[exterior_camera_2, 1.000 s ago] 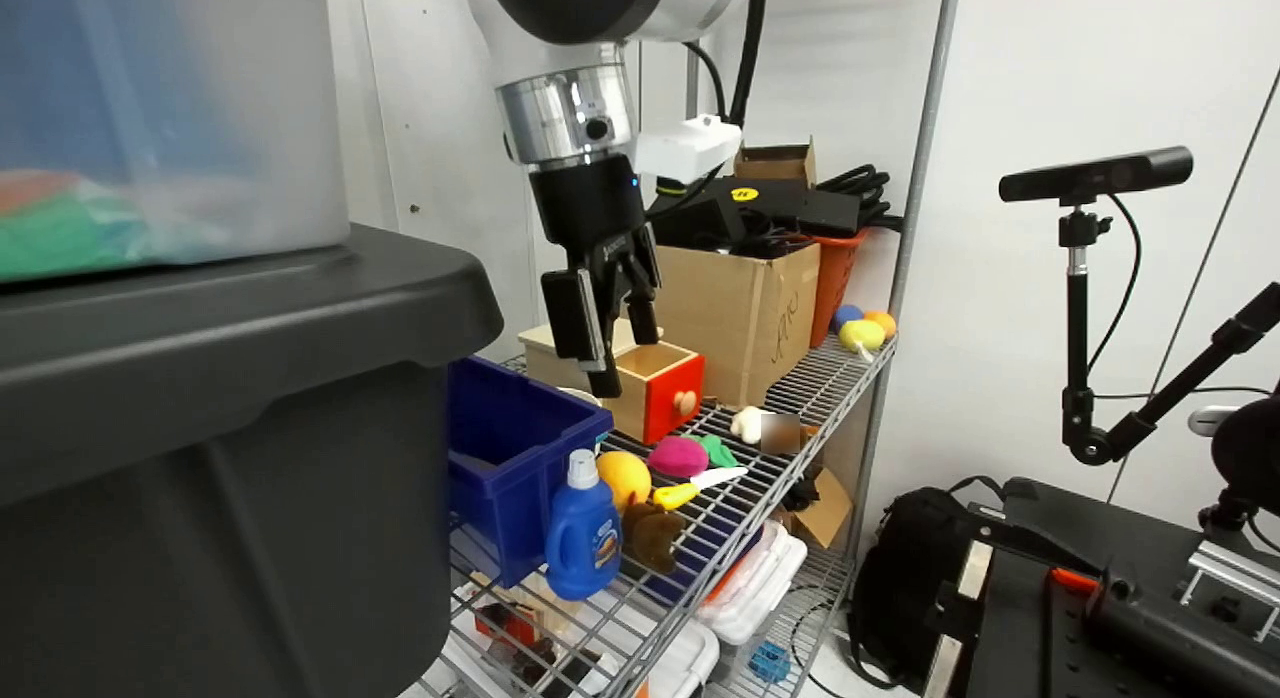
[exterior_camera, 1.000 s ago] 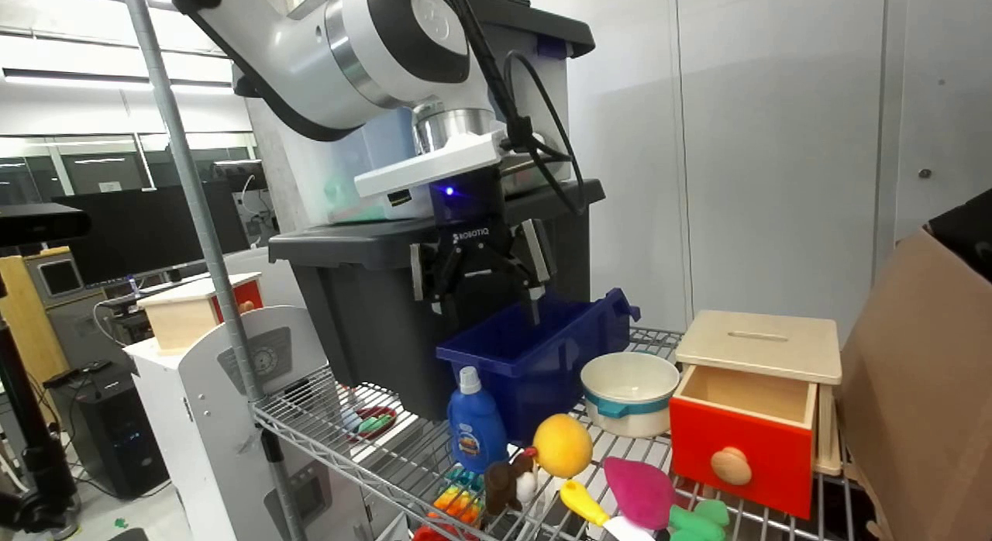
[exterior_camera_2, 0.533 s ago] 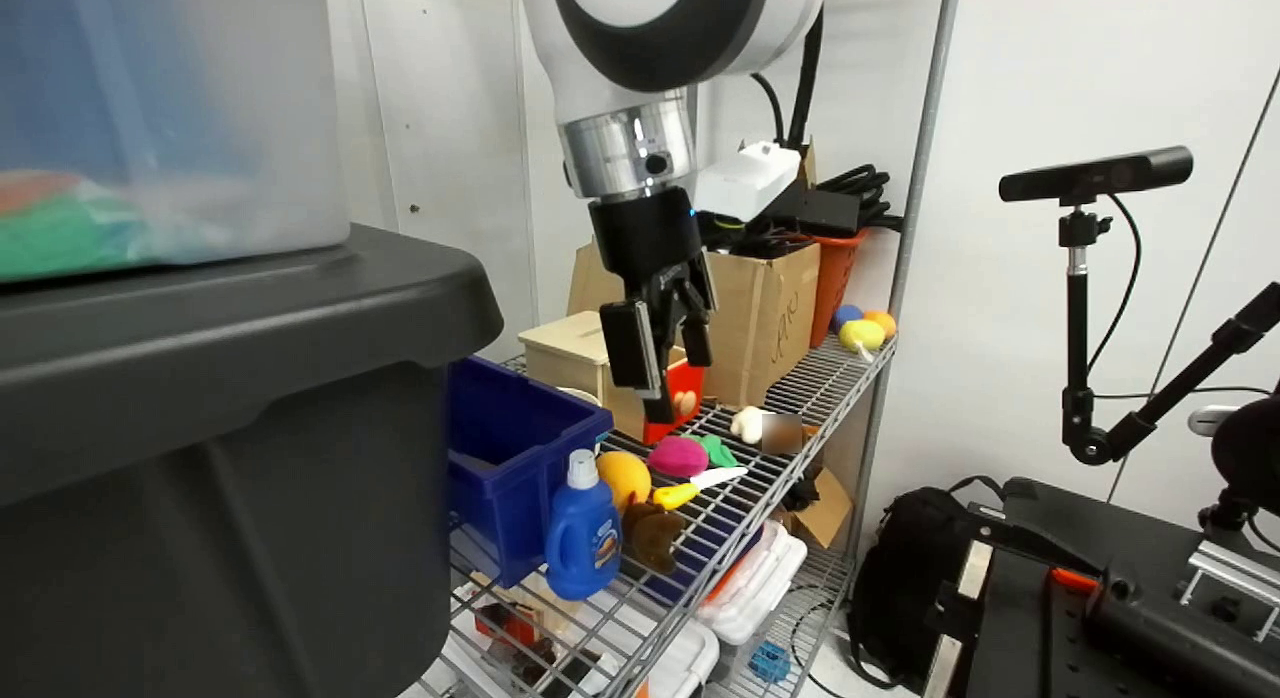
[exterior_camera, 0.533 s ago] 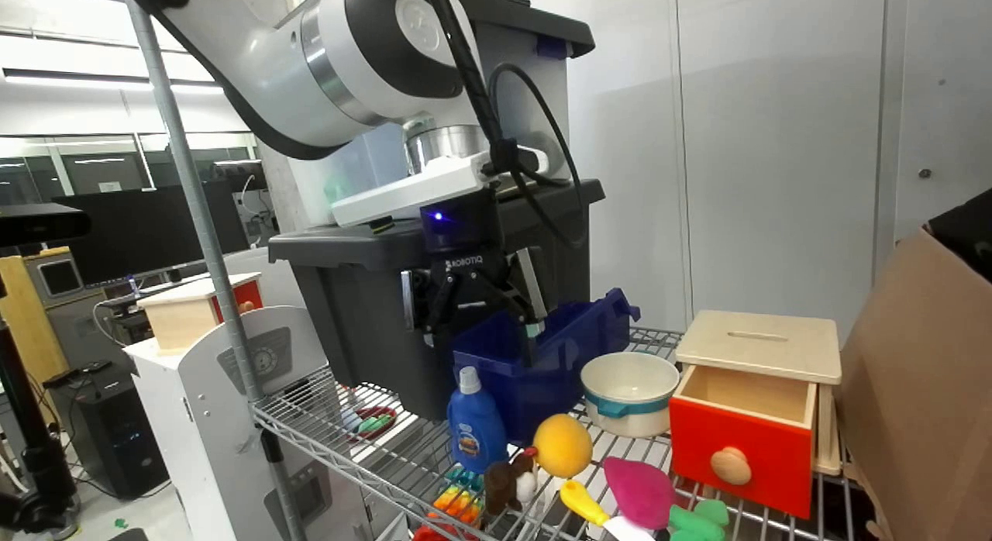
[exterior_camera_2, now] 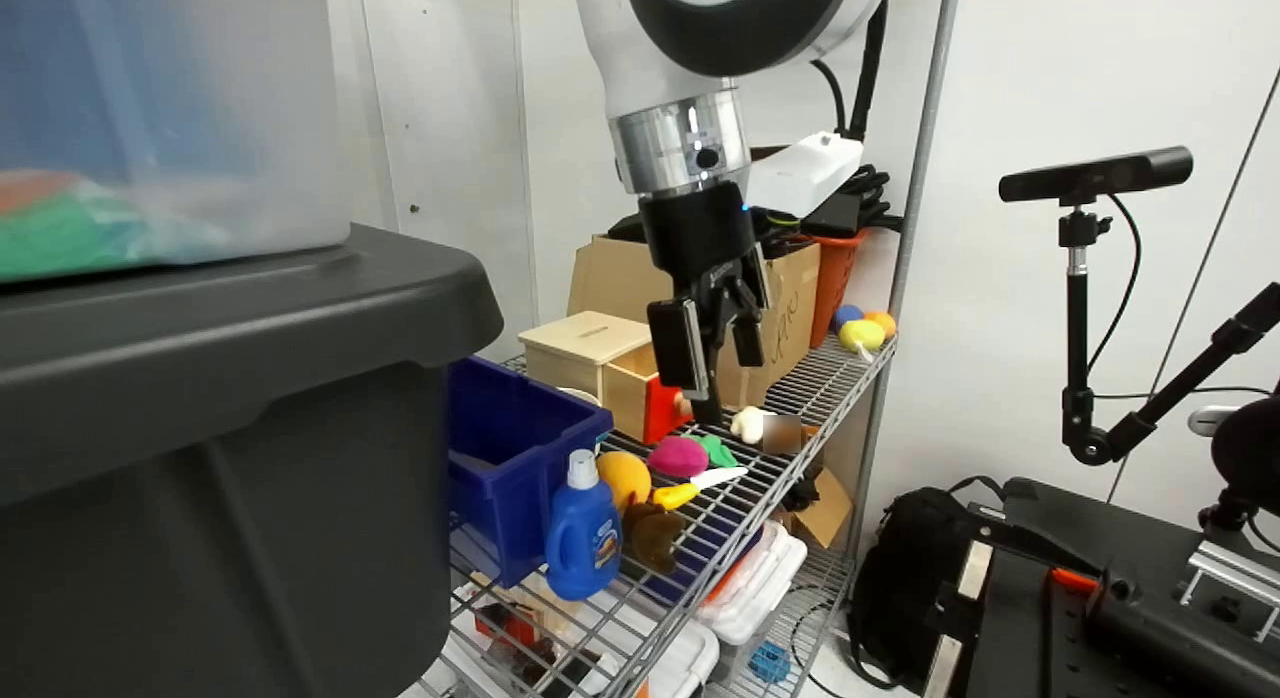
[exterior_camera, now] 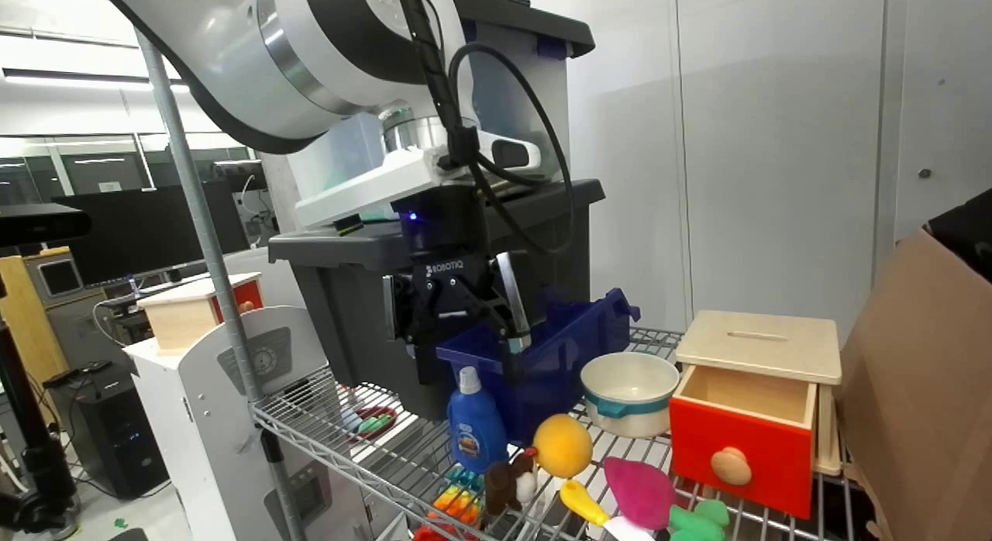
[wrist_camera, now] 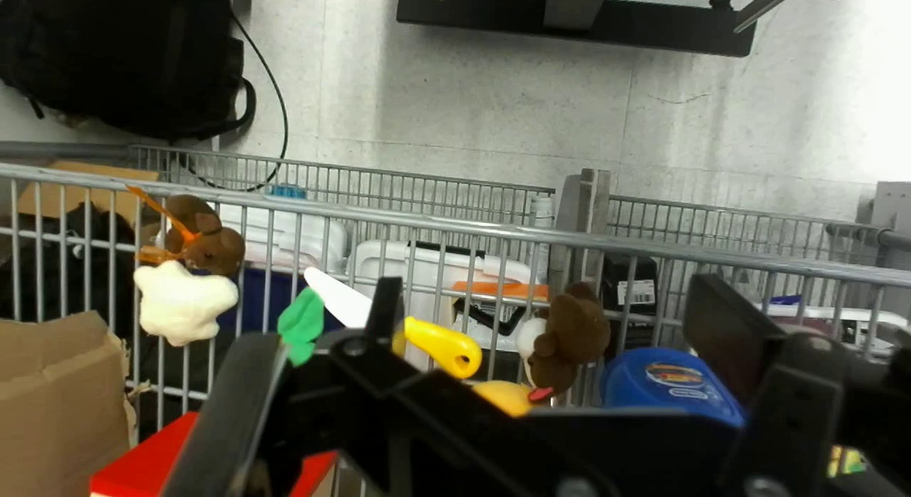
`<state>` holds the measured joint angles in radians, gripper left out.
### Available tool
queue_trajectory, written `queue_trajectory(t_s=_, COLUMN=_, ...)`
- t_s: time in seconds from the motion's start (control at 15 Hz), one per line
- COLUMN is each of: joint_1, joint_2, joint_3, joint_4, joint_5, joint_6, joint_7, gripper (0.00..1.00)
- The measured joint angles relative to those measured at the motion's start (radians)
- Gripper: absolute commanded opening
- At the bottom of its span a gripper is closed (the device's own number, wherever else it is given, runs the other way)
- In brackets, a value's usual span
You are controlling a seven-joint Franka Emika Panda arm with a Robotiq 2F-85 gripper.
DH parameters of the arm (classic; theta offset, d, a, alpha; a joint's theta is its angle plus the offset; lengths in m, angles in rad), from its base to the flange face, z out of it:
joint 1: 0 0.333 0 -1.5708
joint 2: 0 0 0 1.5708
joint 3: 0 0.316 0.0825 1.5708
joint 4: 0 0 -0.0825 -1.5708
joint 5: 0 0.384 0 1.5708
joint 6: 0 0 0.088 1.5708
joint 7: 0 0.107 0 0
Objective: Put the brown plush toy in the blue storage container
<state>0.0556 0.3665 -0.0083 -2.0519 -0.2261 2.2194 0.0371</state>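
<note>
A brown plush toy with a white face [wrist_camera: 573, 330] lies near the shelf's front edge, between the yellow ball and the blue bottle. It shows in both exterior views [exterior_camera: 502, 487] [exterior_camera_2: 655, 540]. A second brown plush toy [wrist_camera: 213, 249] with an orange ribbon lies farther along the edge, blurred in an exterior view [exterior_camera_2: 782, 434]. The deep-blue storage container [exterior_camera: 577, 347] stands behind the bottle, also seen in an exterior view [exterior_camera_2: 520, 523]. Its visible inside looks empty. My gripper [exterior_camera: 470, 363] is open and empty, in the air above the shelf; its fingers stand wide apart in the wrist view [wrist_camera: 559, 305].
A blue bottle [exterior_camera: 477, 429] and yellow ball [exterior_camera: 563, 446] flank the toy. A toy knife [exterior_camera: 585, 504], pink toy [exterior_camera: 639, 492], white bowl [exterior_camera: 629, 394] and wooden box with an open red drawer [exterior_camera: 744, 440] stand farther along. A large dark grey tub [exterior_camera_2: 230, 538] stands beside the container.
My open gripper has moved away from the blue container toward the shelf's front edge. The toys and container have not moved.
</note>
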Motion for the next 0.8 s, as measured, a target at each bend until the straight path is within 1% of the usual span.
queue_trajectory(t_s=0.53, joint_1=0.000, joint_2=-0.124, joint_3=-0.046, joint_4=-0.171, joint_5=-0.063, joint_6=-0.039, joint_7=0.219, gripper=1.00)
queue_trajectory(t_s=0.8, joint_1=0.000, joint_2=-0.170, joint_3=-0.047, joint_4=-0.218, joint_5=-0.075, joint_6=-0.042, joint_7=0.249, gripper=1.00)
